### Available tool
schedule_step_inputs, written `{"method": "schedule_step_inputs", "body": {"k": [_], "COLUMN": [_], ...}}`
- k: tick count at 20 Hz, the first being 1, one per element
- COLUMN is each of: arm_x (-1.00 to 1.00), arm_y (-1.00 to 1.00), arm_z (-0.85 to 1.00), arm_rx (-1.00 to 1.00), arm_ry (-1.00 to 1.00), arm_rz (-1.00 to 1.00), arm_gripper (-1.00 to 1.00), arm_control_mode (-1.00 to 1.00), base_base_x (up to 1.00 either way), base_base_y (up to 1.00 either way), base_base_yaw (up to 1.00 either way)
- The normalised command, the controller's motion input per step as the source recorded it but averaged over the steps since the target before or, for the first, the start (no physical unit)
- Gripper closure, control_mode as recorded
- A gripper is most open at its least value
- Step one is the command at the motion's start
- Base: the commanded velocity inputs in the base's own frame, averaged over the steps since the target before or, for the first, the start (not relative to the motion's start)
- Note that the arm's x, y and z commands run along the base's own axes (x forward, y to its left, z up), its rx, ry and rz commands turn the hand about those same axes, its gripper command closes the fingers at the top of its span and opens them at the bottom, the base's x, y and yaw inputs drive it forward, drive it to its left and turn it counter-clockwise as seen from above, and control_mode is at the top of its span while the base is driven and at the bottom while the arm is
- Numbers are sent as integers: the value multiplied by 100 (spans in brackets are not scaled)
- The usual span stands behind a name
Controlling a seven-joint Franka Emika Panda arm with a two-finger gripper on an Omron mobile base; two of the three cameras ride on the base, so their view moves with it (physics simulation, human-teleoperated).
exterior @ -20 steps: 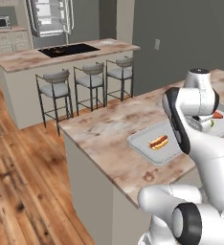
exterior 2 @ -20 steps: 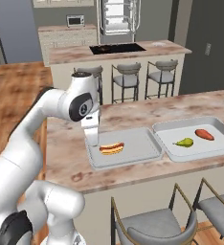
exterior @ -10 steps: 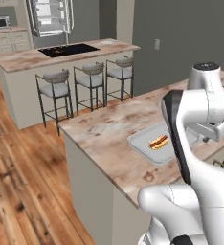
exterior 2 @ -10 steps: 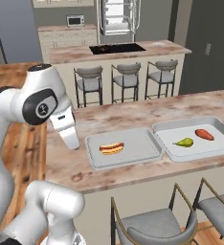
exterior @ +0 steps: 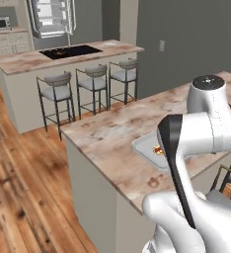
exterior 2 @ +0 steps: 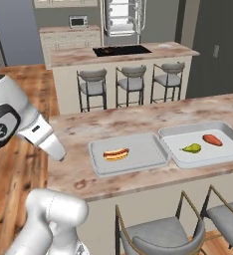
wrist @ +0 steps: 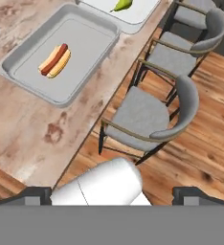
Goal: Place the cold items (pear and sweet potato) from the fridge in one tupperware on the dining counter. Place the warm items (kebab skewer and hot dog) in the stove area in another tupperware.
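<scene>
Two tupperware trays point(exterior 2: 133, 162) point(exterior 2: 228, 154), one hot dog point(exterior 2: 116, 154), one pear point(exterior 2: 190, 148), one sweet potato point(exterior 2: 212, 140), several bar stools point(exterior 2: 93, 89) point(exterior 2: 129, 84) point(exterior 2: 169, 80).

Even, soft light all round, no glare; faint shadows under the stools point(exterior 2: 131, 83); everything looks slightly blurry, edges undistorted.

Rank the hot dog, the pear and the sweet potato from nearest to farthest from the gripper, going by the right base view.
1. Hot dog, in the left tupperware, closest to the arm's end at the counter's left.
2. Pear, left part of the right tupperware.
3. Sweet potato, just right of the pear, farthest.
</scene>
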Motion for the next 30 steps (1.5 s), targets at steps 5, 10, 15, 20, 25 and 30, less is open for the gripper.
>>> {"method": "schedule_step_inputs", "body": {"k": [5, 10, 15, 20, 25, 30], "arm_x": [-29, 0, 0, 0, 0, 0], "arm_y": [0, 0, 0, 0, 0, 0], "arm_z": [1, 0, 0, 0, 0, 0], "arm_rx": [0, 0, 0, 0, 0, 0], "arm_ry": [0, 0, 0, 0, 0, 0], "arm_rz": [16, 0, 0, 0, 0, 0], "arm_gripper": [-100, -100, -100, -100, -100, -100], "arm_control_mode": [100, 100, 100, 100, 100, 100], "base_base_x": [-48, -62, -9, 20, 53, 78], "base_base_y": [7, 72, 100, 100, 100, 100], "base_base_yaw": [19, 18, 1, -14, -42, -40]}}
